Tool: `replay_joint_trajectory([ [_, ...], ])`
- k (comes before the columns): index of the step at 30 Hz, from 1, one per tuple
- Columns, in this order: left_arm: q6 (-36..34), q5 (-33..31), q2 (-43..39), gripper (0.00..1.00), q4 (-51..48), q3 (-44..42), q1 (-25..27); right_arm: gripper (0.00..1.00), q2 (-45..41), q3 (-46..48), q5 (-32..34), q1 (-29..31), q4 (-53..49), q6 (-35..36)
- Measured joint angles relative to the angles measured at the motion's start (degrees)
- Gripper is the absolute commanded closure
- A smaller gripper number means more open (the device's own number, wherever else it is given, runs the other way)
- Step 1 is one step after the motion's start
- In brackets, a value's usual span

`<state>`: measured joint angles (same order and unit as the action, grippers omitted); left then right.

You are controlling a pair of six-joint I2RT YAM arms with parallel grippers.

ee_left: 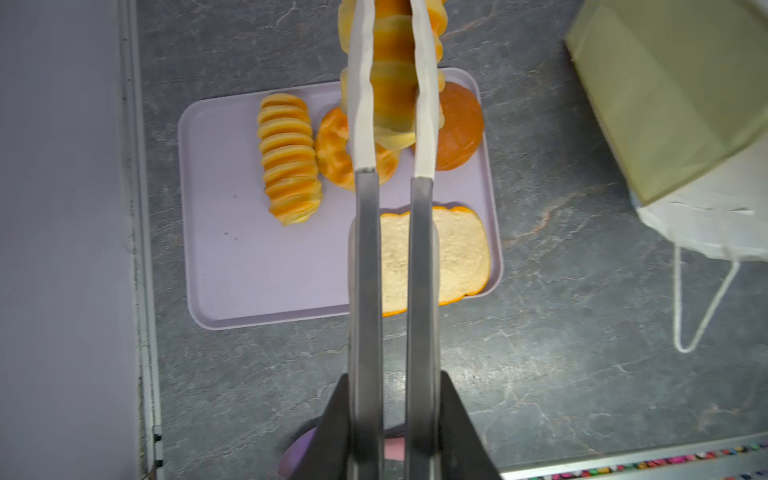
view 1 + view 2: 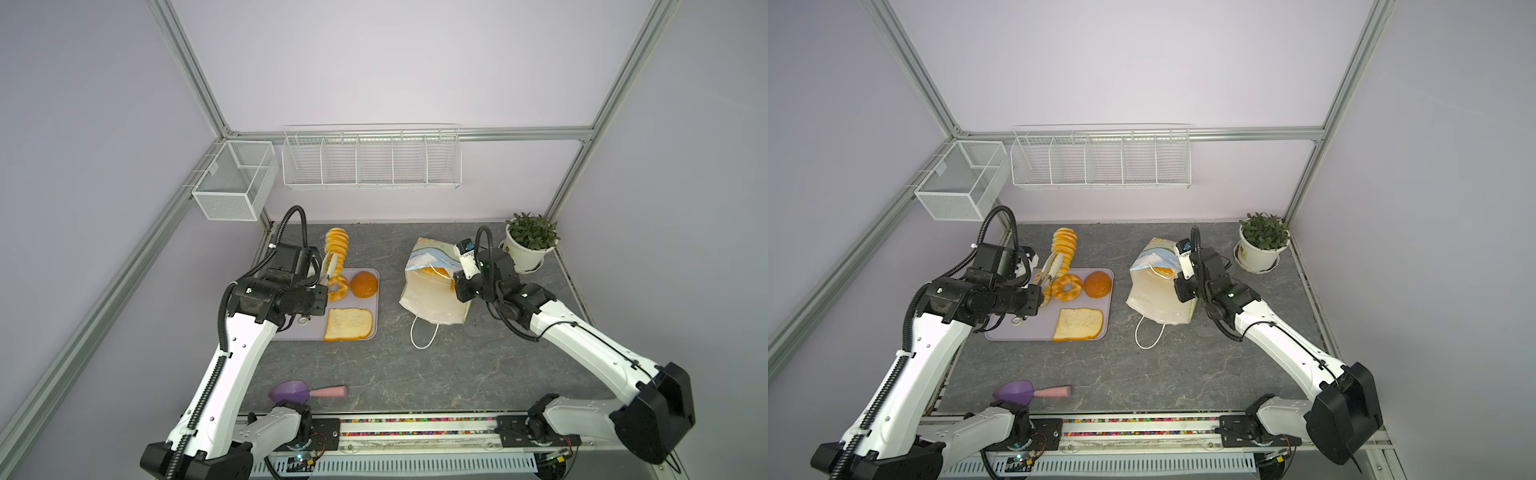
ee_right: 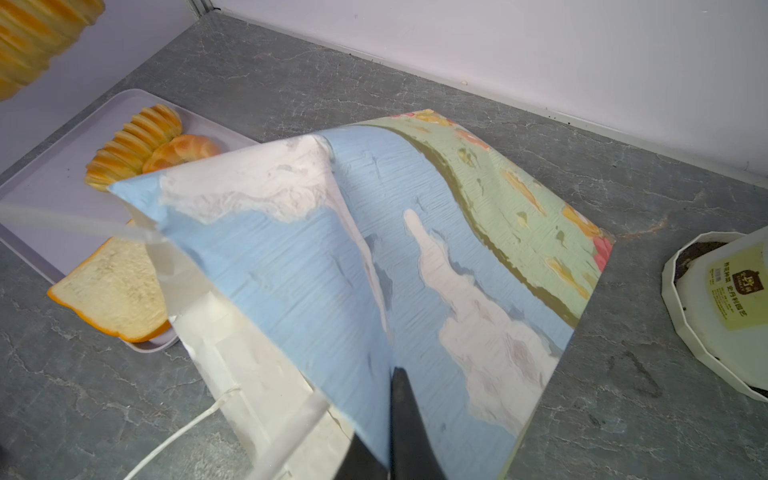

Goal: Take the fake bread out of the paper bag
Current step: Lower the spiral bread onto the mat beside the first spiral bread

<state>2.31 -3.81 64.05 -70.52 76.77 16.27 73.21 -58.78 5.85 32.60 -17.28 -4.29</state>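
My left gripper (image 1: 392, 432) is shut on metal tongs (image 1: 365, 257). The tongs pinch a ridged long loaf of fake bread (image 2: 336, 245), lifted above the far edge of the lavender tray (image 1: 232, 257). On the tray lie another ridged loaf (image 1: 289, 158), a braided ring (image 2: 338, 287), a round bun (image 2: 364, 284) and a toast slice (image 2: 348, 324). My right gripper (image 3: 388, 415) is shut on the wall of the paper bag (image 2: 432, 299) at its mouth and holds it tilted. Orange bread (image 2: 432, 272) shows inside the mouth.
A potted plant (image 2: 528, 245) stands at the back right, close behind my right wrist. A purple scoop with a pink handle (image 2: 305, 391) lies near the front edge. The bag's white cord handle (image 2: 424, 332) trails onto the table. Wire baskets (image 2: 370, 160) hang on the back wall.
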Motion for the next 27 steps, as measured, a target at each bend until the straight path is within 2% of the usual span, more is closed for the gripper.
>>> replay_joint_trajectory([
  [7,-6.86,-4.92,-0.72,1.00,4.61,-7.17,-11.41,0.93,-0.48,1.36,-2.14,-0.22,0.26,-0.02],
  [14,-12.15,-8.22,0.20,1.00,10.14,-14.62,-17.70,0.93,-0.68,1.86,-3.93,-0.26,0.42,-0.24],
  [27,-17.68,-10.49,9.29,1.00,15.13,-15.41,-20.92,0.93,-2.67,3.23,-5.79,-0.26,0.28,-0.46],
])
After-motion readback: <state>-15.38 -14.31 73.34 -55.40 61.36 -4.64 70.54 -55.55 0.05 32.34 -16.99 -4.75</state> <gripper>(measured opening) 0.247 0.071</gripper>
